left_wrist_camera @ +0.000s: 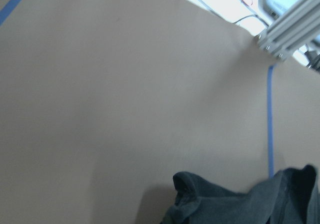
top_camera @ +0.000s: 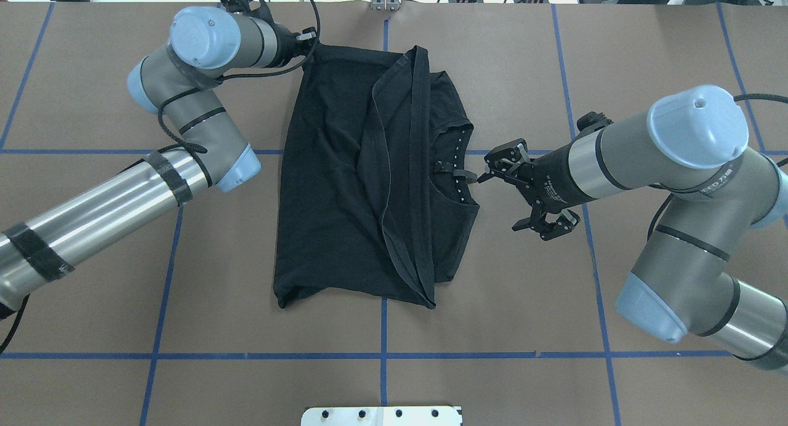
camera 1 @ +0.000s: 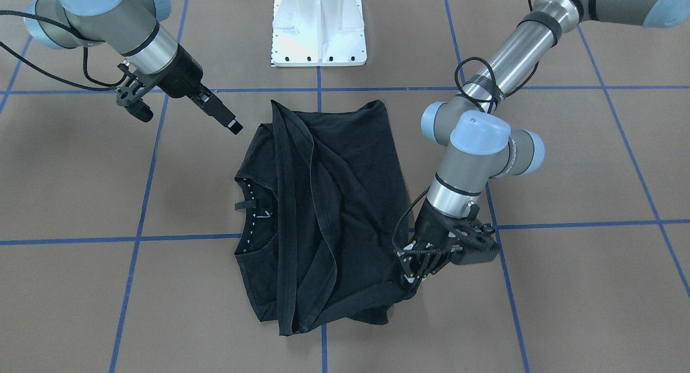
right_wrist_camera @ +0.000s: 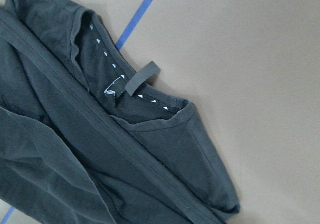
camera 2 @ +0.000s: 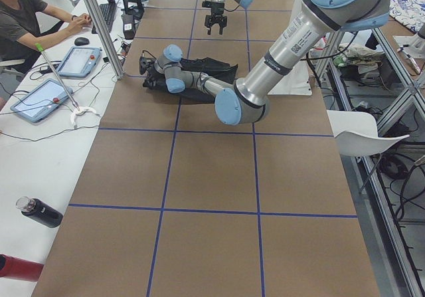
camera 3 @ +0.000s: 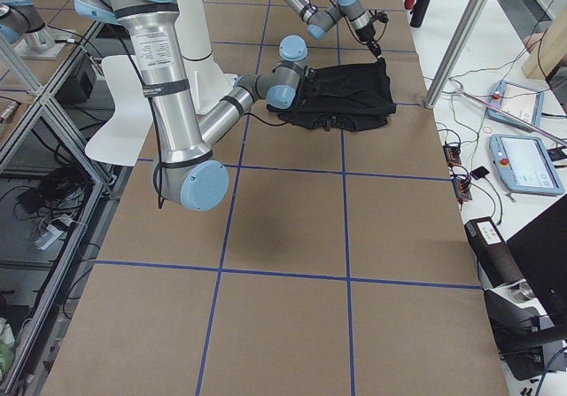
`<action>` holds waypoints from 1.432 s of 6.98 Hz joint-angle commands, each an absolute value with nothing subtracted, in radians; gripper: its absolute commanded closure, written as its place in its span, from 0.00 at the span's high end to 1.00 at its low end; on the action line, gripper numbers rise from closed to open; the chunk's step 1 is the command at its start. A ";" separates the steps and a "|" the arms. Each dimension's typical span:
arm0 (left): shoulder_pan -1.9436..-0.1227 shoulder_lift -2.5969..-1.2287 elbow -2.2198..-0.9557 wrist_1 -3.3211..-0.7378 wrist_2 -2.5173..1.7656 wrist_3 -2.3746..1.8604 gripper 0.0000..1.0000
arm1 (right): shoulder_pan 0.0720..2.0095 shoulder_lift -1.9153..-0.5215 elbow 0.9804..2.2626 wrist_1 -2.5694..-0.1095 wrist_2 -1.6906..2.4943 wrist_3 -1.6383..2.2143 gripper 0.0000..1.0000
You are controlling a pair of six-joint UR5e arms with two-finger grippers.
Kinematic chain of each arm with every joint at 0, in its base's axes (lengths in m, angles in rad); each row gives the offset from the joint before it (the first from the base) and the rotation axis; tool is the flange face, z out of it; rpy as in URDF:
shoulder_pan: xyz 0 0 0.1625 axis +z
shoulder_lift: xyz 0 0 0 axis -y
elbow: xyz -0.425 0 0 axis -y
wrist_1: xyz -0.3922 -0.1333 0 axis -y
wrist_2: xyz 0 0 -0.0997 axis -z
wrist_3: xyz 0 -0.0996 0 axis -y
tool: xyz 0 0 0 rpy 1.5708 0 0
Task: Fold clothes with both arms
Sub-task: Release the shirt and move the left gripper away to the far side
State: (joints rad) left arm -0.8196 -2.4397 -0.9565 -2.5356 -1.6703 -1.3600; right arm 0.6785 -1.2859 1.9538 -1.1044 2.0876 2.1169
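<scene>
The black T-shirt lies on the brown table, both sides folded inward and the collar facing my right arm. A small white logo print shows inside the collar. It also shows in the overhead view and the right wrist view. My left gripper is low at the shirt's far hem corner, which is bunched and slightly raised, and looks shut on it. It also shows in the overhead view. My right gripper hovers above the table beside the collar, jaws open and empty. It also shows in the overhead view.
The white pedestal base stands at the robot's side of the table. Blue tape lines grid the brown surface. A side desk holds tablets and a seated operator. An aluminium post stands near the shirt's far edge.
</scene>
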 commanded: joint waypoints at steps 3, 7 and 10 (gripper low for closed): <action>-0.844 -2.229 -1.211 -2.559 -1.702 -1.304 1.00 | 0.617 -1.157 1.848 -1.106 1.851 2.115 1.00; -0.854 -1.900 -1.584 -2.526 -1.753 -1.299 1.00 | 0.445 -0.987 1.779 -1.345 1.715 1.633 0.93; -0.854 -1.815 -1.666 -2.522 -1.752 -1.299 1.00 | 0.336 -0.945 1.761 -1.397 1.585 1.157 0.69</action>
State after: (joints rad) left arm -0.8543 -1.8340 -1.6465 -2.5225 -1.7529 -1.2993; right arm 0.3765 -0.9540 1.7641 -1.3629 1.6429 1.3451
